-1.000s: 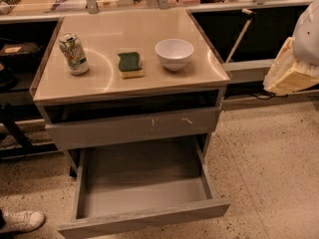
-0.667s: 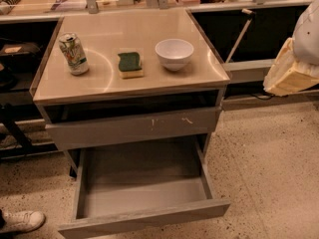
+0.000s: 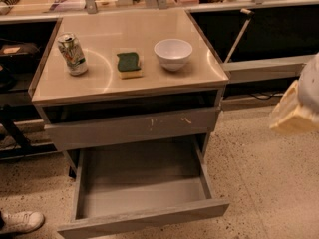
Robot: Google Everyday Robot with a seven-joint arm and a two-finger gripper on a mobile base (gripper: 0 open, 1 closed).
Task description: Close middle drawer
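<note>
The middle drawer (image 3: pixel 142 183) is pulled far out at the bottom of the grey cabinet. It is wide, shallow and grey inside, and its plain flat front (image 3: pixel 149 222) faces me. Nothing shows inside it. Above it, the grey drawer front with small white scratch marks (image 3: pixel 134 128) stands slightly out, with a dark gap over it. My gripper (image 3: pixel 299 106) shows only as a white and cream shape at the right edge, level with the scratched front. It is well to the right of the cabinet and touches nothing.
On the cabinet top (image 3: pixel 99 78) stand a drink can (image 3: pixel 73 54), a green sponge (image 3: pixel 129 64) and a white bowl (image 3: pixel 173 54). A white shoe (image 3: pixel 20 222) is at the lower left. A counter with shelves runs behind. Speckled floor (image 3: pixel 264 183) lies to the right.
The white and cream gripper shape at the right edge has moved down. The drawers and the things on the cabinet top have not moved.
</note>
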